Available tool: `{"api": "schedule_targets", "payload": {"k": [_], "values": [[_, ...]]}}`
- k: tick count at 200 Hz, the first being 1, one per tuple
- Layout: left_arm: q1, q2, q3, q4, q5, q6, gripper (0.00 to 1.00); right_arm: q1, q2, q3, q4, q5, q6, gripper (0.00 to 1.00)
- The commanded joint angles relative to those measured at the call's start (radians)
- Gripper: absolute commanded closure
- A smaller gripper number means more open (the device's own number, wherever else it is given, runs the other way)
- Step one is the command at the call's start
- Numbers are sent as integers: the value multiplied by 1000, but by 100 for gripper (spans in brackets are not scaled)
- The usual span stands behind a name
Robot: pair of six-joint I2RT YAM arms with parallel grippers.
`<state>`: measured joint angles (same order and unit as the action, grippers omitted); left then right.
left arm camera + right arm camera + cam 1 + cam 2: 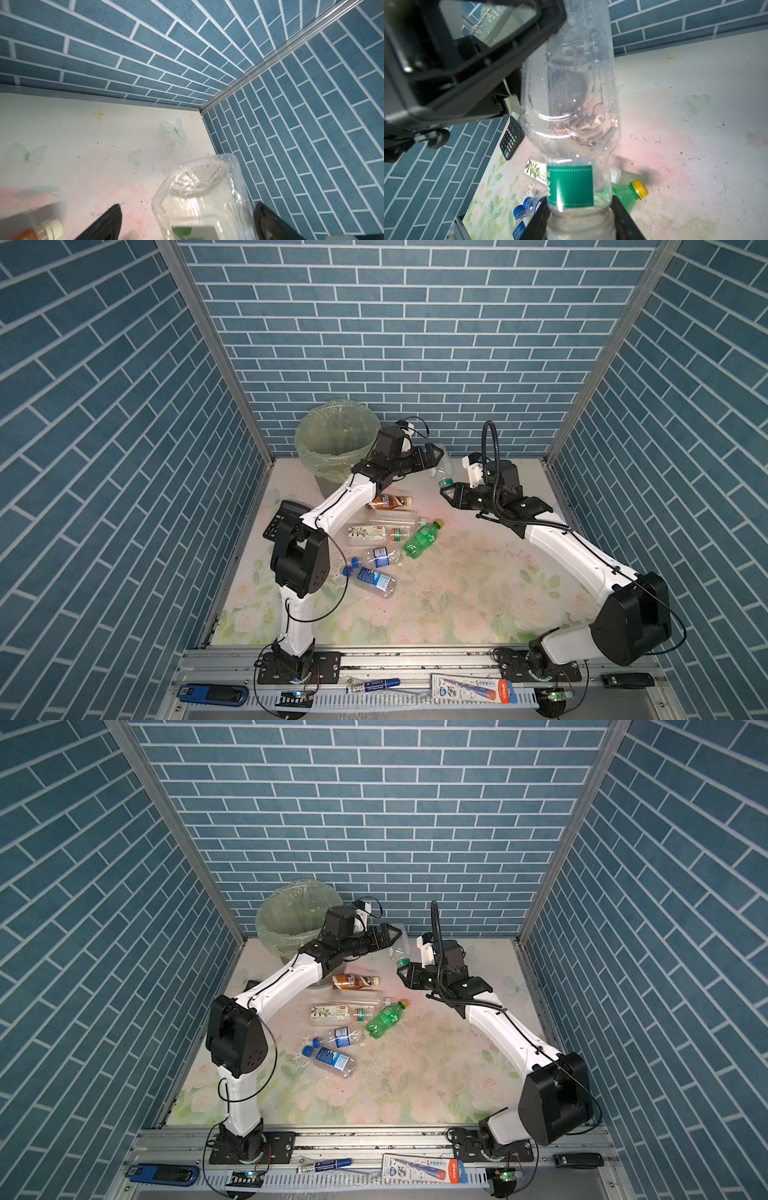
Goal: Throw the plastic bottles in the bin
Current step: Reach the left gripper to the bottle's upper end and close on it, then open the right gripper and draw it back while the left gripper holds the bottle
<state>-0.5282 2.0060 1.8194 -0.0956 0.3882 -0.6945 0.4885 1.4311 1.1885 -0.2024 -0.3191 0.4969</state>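
My right gripper [448,488] [579,220] is shut on the neck end of a clear plastic bottle with a green label [444,472] [571,99], holding it in the air near the back wall. My left gripper [434,456] [187,222] is open, and its fingers [108,222] stand on either side of that bottle's base end [199,197] with gaps showing. The bin [307,448] [274,932], grey with a pale green liner, stands at the back left, behind the left arm. Several more bottles lie mid-table: a brown one [388,502], a green one [419,537] and a blue-labelled one [374,578].
A black calculator [282,518] [509,137] lies at the left table edge beside the left arm's elbow. Blue brick-pattern walls close the table in on three sides. A marker [374,685], a flat box [473,691] and a blue tool [212,693] rest on the front rail.
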Motion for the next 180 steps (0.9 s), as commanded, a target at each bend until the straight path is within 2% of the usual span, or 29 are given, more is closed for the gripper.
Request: {"api": "schedule_targets", "payload": {"k": [1,27,52,67,133,163,180], "values": [[-16,36,40,21,15,-15,5,8,-40,-31,20,-18,-27,84],[-29,65,64,35,31,-28,16,8,-49,-37,21,-20,-29,84],[-34,73,67,43,35,-32,34,8,-51,-39,19,-14,-28,84],[-35,71,65,46,38,-35,41,9,-49,-41,19,-11,-26,84],[-34,42,31,46,55,-31,60,8,-47,-41,30,-11,-12,81],[-34,26,8,54,57,-31,63,9,-56,-45,30,-8,-8,79],[-35,15,-3,56,56,-30,64,8,-64,-50,29,-3,-1,73]]}}
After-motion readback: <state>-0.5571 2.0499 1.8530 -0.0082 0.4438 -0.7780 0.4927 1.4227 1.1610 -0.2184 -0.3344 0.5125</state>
